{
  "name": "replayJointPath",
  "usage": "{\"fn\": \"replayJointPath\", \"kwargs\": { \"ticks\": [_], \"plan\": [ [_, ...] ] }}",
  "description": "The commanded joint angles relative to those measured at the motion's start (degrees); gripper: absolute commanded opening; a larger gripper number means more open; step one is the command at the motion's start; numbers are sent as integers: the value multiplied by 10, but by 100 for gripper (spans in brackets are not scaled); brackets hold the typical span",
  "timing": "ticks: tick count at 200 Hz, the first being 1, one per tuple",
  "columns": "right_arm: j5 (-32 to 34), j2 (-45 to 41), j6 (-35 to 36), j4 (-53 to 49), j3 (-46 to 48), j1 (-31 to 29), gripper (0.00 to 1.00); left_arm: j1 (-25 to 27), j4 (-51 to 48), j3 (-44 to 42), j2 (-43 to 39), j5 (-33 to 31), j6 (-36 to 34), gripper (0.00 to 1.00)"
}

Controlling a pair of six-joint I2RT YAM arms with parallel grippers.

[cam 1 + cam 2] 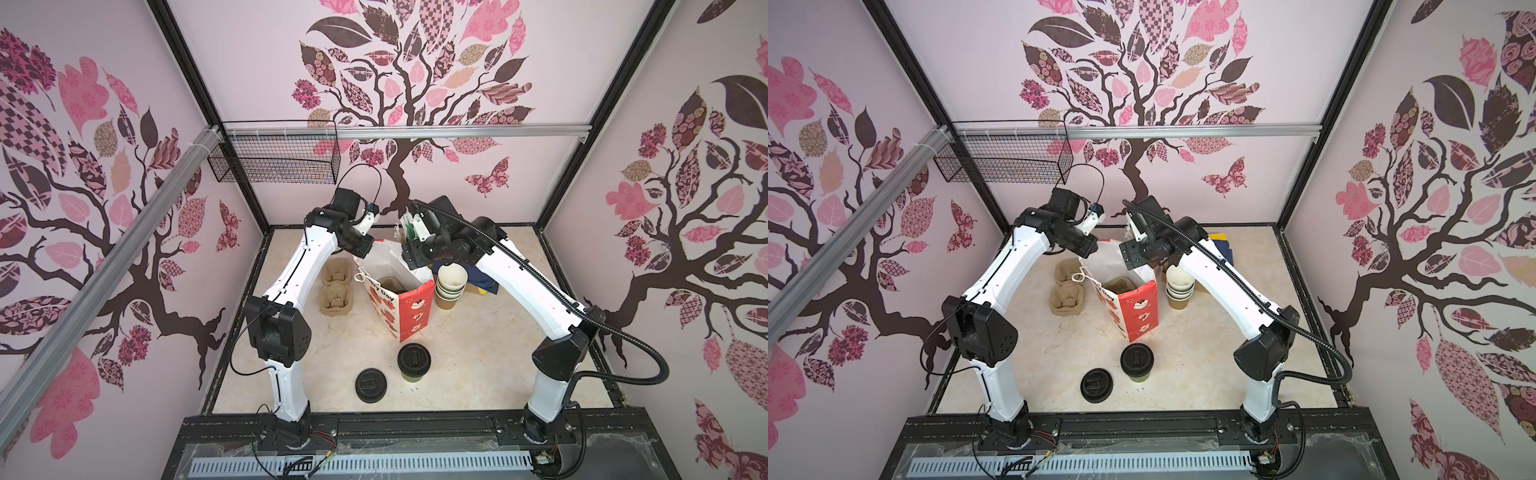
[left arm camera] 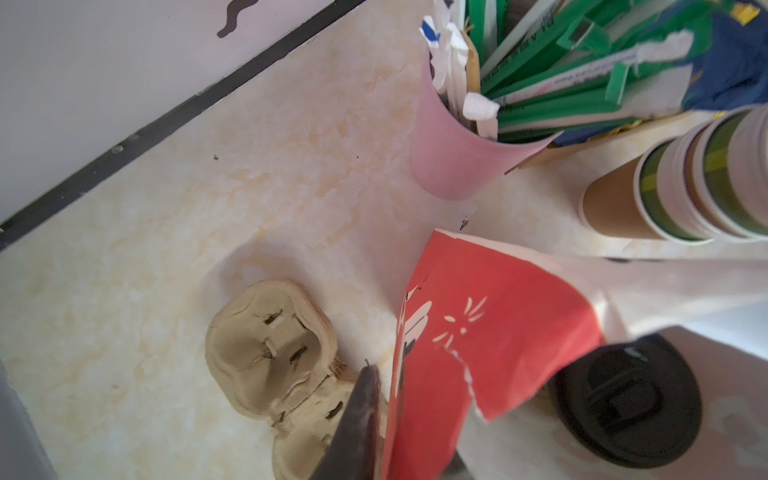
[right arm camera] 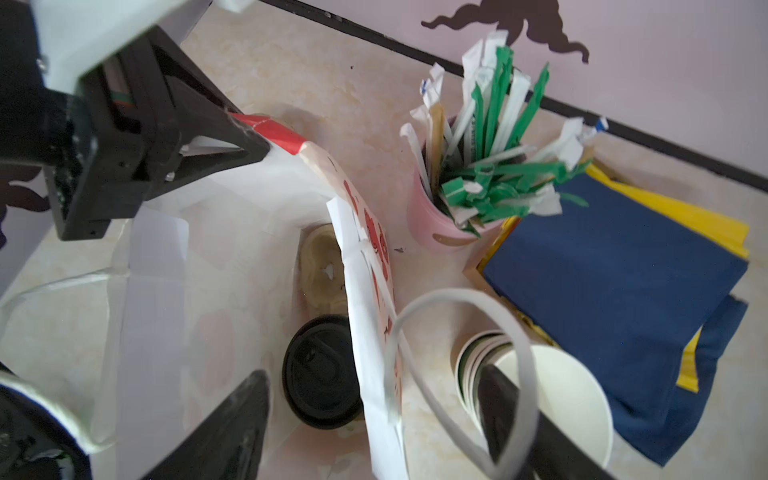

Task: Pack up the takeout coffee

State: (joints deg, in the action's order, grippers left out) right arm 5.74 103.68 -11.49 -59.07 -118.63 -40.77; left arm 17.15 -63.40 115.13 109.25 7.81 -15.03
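Note:
The red-and-white paper bag [image 1: 409, 311] [image 1: 1138, 311] stands open mid-table. Inside it a takeout coffee cup with a black lid [image 2: 627, 399] [image 3: 320, 374] sits beside a beige carrier pocket [image 3: 322, 266]. A second lidded cup [image 1: 413, 361] [image 1: 1136, 361] stands on the table in front of the bag. Next to it lies a black lid [image 1: 371, 385]; whether a cup is under it I cannot tell. My left gripper [image 2: 395, 399] [image 3: 249, 145] is shut on the bag's rim. My right gripper [image 3: 372, 374] is open, straddling the bag's opposite wall and handle.
A stack of beige carriers [image 1: 337, 291] [image 2: 266, 353] lies left of the bag. Right of it stand nested empty cups [image 1: 451, 286] [image 3: 552, 395], a pink cup of straws [image 3: 440, 216] and blue and yellow napkins [image 3: 615, 270]. A wire basket [image 1: 274, 162] hangs on the back wall.

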Motion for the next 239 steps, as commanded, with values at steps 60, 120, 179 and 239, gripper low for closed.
{"fn": "replayJointPath", "kwargs": {
  "ticks": [60, 120, 179, 239],
  "plan": [
    [-27, -192, -207, -21, 185, 1, 83, -20, -2, -32, -69, 19, 115, 0],
    [-16, -214, -312, 26, 220, 1, 81, -25, 53, -142, -139, 34, 339, 0],
    [-30, -148, -423, 33, 185, -13, 76, -18, 137, -270, -226, 64, 521, 0],
    [118, -24, -430, -153, 46, -70, 66, 22, 168, -347, -285, -13, 615, 0]
  ]
}}
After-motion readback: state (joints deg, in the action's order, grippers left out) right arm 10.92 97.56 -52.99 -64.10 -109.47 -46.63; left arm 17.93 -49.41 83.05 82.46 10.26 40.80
